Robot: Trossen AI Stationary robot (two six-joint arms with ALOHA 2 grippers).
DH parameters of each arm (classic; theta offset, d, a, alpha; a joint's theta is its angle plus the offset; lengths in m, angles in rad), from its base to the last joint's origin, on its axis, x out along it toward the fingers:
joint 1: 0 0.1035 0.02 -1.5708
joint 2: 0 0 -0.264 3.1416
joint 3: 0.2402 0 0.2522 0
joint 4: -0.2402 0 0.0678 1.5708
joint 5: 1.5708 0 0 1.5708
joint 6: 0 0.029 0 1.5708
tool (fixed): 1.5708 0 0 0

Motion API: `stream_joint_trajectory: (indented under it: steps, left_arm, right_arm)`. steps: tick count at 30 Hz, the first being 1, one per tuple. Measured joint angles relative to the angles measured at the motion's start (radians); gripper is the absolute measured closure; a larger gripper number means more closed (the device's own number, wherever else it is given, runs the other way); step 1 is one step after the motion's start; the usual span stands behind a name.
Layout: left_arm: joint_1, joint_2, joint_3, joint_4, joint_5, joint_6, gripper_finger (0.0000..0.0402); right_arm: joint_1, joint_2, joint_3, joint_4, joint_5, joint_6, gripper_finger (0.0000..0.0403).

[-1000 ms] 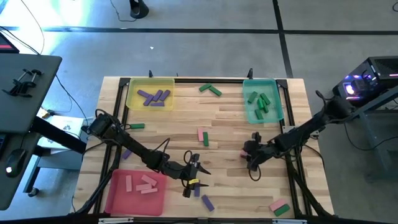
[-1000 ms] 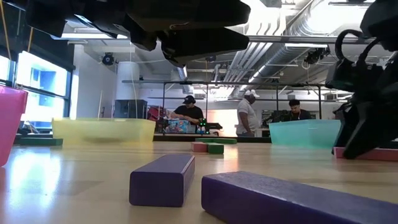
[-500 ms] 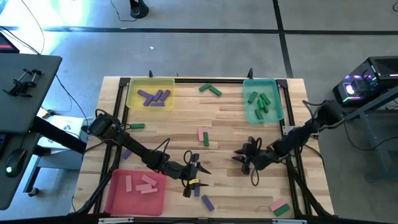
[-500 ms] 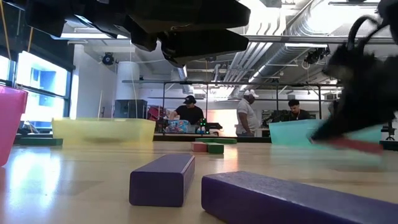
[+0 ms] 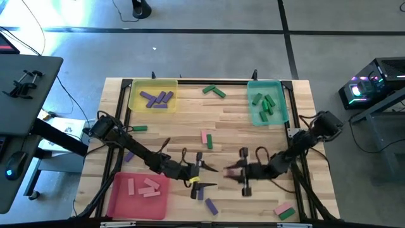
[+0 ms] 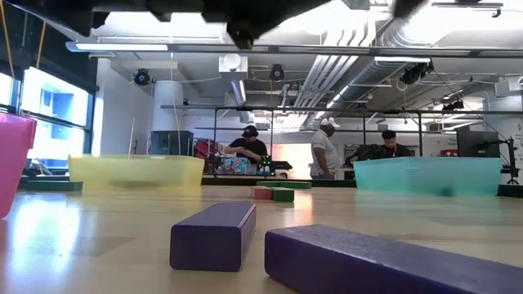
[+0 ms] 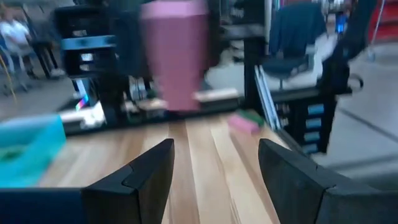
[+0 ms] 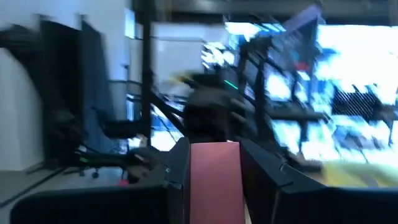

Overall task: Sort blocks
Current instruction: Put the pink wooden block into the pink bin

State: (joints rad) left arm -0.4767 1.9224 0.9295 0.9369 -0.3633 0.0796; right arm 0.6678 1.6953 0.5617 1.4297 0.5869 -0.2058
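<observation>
1. Right gripper [image 5: 235, 171]: high over the near middle of the pale wooden table [image 5: 190, 123], fingers clenched on a small pink rectangular block [image 8: 214, 177] that stands upright between them in its wrist view. Held that way, I judge, for carrying toward the left.
2. Left gripper [image 5: 204, 176]: just left of the right one, fingers spread and grasping nothing; its wrist view faces the pink block head-on. The pose looks like readiness to receive it.
3. Pink plastic tray [image 5: 138, 194], near left corner: holds several pink blocks, so likely the held block's home, on the left arm's side.
4. Yellow plastic tray [image 5: 153, 95], far left: purple bars collected inside.
5. Teal plastic tray [image 5: 267, 101], far right: green bars collected inside.
6. Loose stock:
   - two purple bars [image 6: 214, 235] near the front edge under the left gripper;
   - a pink-and-green pair [image 5: 206, 139] mid-table;
   - green bars [image 5: 214, 91] at the far edge between the trays;
   - a pink and green pair [image 5: 284, 210] in the near right corner.
   All unsorted.
</observation>
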Motion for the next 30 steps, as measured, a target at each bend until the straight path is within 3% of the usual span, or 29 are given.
stream_joint_trajectory:
  steps: [5,13,27,30]
  left_arm:
    - [0.009,0.0,0.0,0.078,0.046,0.019,0.0179]
    - [0.007,0.0,0.0,0.158,0.187,0.011,0.0179]
    - [-0.018,0.001,0.077,0.147,0.196,0.081,0.018]
    - [-0.021,0.001,0.077,0.139,0.192,0.081,0.0196]
  right_arm:
    - [0.0,0.068,0.178,-0.082,-0.09,-0.148,0.0324]
    - [0.0,0.108,0.355,-0.282,-0.099,-0.199,0.0324]
    - [-0.019,0.106,0.388,-0.328,-0.099,-0.169,0.0324]
    - [-0.019,0.106,0.388,-0.332,-0.1,-0.163,0.0324]
